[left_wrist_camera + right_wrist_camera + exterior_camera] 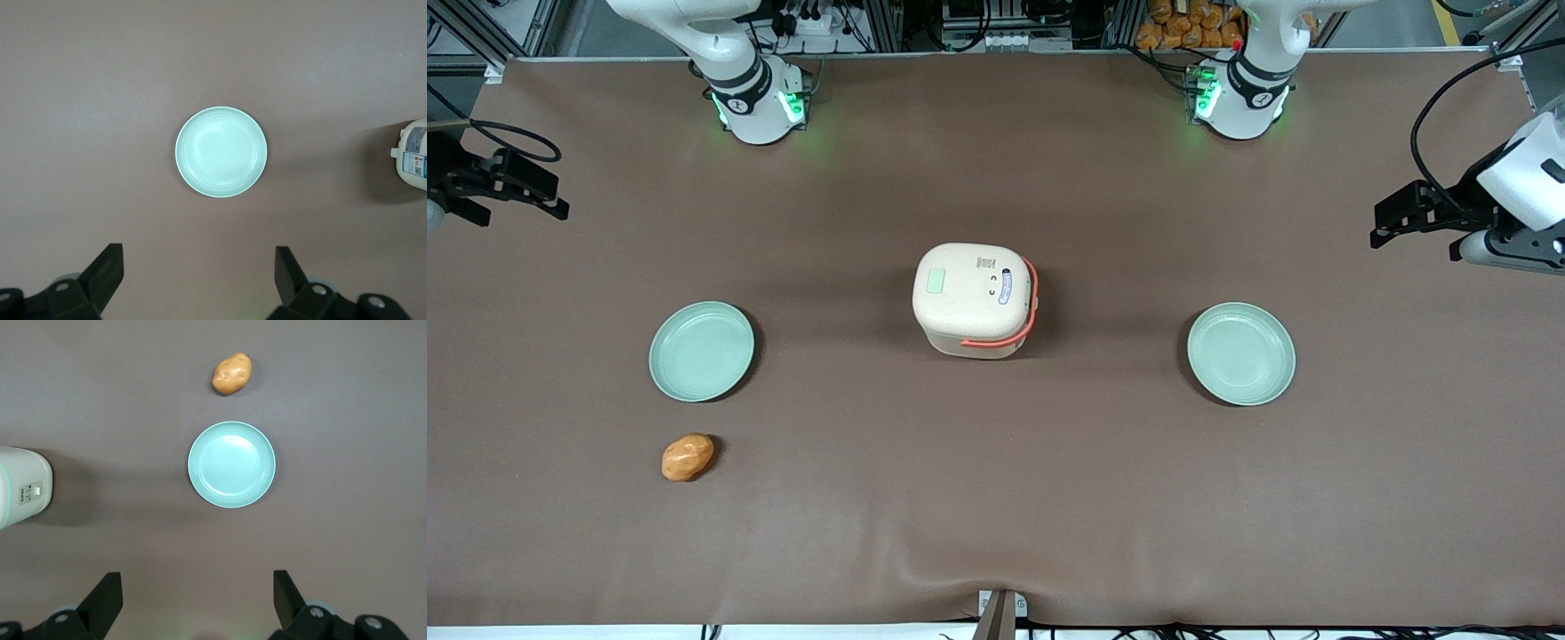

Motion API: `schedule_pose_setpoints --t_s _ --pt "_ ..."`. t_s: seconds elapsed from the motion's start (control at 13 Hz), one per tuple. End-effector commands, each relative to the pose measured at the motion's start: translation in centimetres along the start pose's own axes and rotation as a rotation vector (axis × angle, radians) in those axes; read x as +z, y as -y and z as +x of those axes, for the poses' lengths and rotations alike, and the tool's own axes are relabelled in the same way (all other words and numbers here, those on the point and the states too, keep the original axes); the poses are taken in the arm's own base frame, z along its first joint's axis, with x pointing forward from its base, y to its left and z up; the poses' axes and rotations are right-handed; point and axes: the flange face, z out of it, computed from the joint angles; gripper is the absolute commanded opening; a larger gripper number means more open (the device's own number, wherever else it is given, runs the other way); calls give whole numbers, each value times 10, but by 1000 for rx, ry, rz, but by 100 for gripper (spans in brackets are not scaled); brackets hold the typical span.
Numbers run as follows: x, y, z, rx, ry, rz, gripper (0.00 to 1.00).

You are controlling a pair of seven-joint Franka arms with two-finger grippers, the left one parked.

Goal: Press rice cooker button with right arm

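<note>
The cream rice cooker stands mid-table with its lid shut, a coral handle band round it and a pale green square button on the lid. It also shows in the right wrist view, with a small control panel on its side, and in the left wrist view. My right gripper hangs above the working arm's end of the table, well apart from the cooker. In the right wrist view the gripper is open and empty, with bare table between its fingers.
A pale green plate lies between the gripper and the cooker, also in the right wrist view. A potato lies nearer the front camera than that plate. A second green plate lies toward the parked arm's end.
</note>
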Motion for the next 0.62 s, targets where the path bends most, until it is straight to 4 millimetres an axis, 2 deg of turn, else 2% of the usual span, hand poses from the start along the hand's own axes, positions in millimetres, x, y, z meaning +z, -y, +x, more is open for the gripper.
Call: schedule_pose_setpoints --t_s 0.0,0.23,0.54 --pt "-2 -3 -8 -6 -4 0 100" --pt "2 6 -5 -15 -2 6 100" --pt "5 42 -1 -51 -1 14 100"
